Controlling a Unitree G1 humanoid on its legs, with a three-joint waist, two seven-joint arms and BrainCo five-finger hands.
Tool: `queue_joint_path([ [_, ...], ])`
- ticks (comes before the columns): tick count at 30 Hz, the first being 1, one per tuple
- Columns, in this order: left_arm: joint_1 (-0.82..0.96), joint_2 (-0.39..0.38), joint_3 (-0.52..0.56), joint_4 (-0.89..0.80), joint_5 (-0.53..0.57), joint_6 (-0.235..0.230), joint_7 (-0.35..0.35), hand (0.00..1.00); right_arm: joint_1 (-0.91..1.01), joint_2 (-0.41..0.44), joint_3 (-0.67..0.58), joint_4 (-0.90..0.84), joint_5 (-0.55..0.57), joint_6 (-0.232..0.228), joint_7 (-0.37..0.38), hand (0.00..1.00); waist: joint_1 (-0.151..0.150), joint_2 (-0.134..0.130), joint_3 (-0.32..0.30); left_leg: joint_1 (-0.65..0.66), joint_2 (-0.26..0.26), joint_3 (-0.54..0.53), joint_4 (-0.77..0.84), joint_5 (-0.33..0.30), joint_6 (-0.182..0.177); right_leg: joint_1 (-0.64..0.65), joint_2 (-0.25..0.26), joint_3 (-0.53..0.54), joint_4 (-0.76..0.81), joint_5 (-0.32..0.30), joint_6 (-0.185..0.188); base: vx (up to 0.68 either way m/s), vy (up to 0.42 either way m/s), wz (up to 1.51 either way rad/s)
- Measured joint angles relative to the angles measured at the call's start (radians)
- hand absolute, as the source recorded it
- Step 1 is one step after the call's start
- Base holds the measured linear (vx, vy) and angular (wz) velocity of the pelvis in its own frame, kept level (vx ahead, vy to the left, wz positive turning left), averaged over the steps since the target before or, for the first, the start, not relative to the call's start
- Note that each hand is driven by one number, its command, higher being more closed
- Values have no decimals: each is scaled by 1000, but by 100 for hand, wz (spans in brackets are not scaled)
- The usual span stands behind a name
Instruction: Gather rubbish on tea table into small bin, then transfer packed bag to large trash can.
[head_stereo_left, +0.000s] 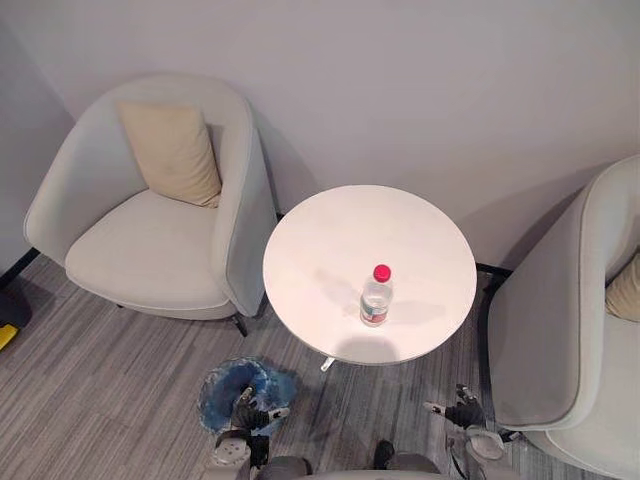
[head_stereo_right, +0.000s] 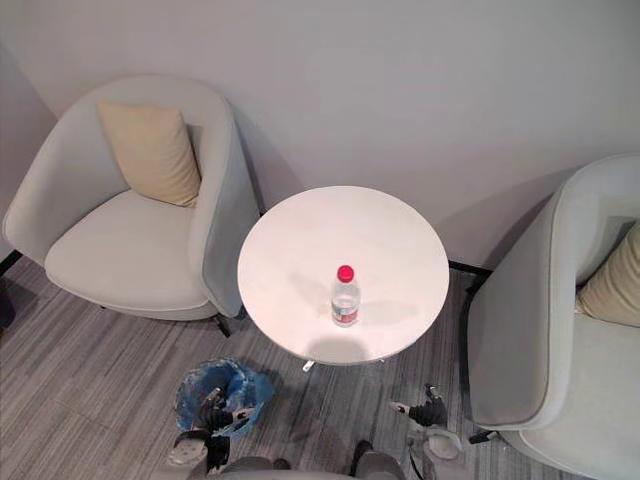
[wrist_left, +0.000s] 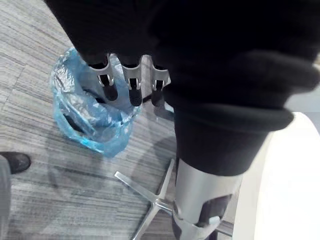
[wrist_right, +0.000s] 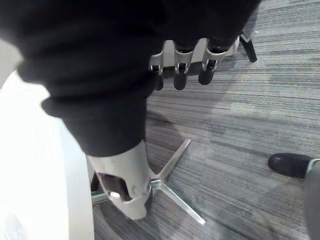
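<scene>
The small bin (head_stereo_left: 222, 392), lined with a loose blue bag (wrist_left: 107, 142), is sitting on the floor (head_stereo_left: 110, 400) at 7 o'clock from the tea table (head_stereo_left: 330, 225). It looks light, so a careless swing of the left hand (head_stereo_left: 250, 410) could be shoving or tipping it. The rubbish, a red-capped water bottle (head_stereo_left: 376, 298), is standing upright toward 6 o'clock on the table, near the edge; a glancing touch could topple it and send it rolling off. The left hand is hanging by the bin's 5 o'clock rim, fingers (wrist_left: 131, 85) drooping loosely, holding nothing. The right hand (head_stereo_left: 462, 412) is hanging at 5 o'clock from the table, fingers (wrist_right: 180, 70) relaxed, empty.
</scene>
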Motion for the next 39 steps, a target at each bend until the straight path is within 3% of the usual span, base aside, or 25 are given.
queue_joint_path([
  [5,-13,-1,4,17,0,-2,0,0,29,-4,-8,-18,0,0,-2,0,-5,-3,-4,11,0,-15,-19,7,-11,60,9,-7,-103,51,6,-8,5,3],
  [13,5,13,-4,16,0,-2,1,0,58,-2,-1,-234,-21,-4,-5,0,-2,-15,-12,0,-29,-24,-38,10,-9,108,-5,-5,-244,148,21,-88,37,1],
  [26,11,22,-34,-36,11,-3,-1,0,90,-31,60,-554,-113,-43,-3,0,-5,-32,-22,21,-25,-22,-66,25,-18,100,7,6,-245,155,16,-16,-7,-3],
  [39,43,32,-34,-36,19,-6,-23,0,15,-62,134,-589,-121,-48,-1,0,-1,-43,-25,-28,-38,-65,-85,47,-10,62,-6,-34,-245,155,16,-37,0,9],
])
